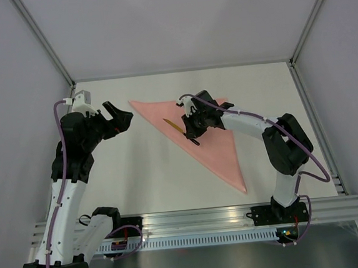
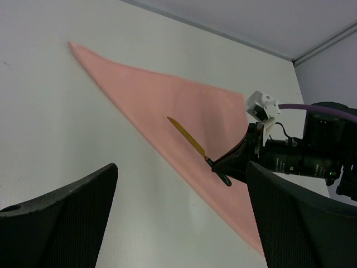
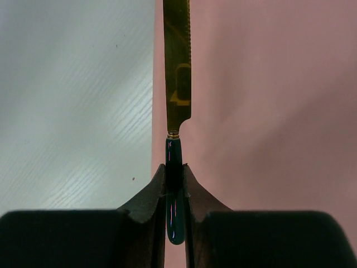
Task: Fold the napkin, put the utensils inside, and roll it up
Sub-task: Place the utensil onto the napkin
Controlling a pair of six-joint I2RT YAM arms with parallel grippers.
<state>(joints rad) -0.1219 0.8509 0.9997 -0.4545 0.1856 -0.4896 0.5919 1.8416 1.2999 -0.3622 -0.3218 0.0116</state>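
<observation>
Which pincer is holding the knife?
The right pincer, shut on the black handle of the knife; the left pincer is open and empty.

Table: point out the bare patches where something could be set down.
Bare: the wide patch of table between the napkin, the left arm and the near rail; also the strip behind the napkin to the back wall. Crowded: where the right tool holds the knife.

the right gripper (image 3: 174, 173) pinches the dark handle of the knife (image 3: 177, 67) between both fingertips at 6 o'clock. the yellow-gold blade points straight to 12 o'clock, just inside the straight edge of the pink napkin (image 3: 268, 111), which fills the 3 o'clock side. bare white table (image 3: 72, 111) lies at 9 o'clock.
</observation>
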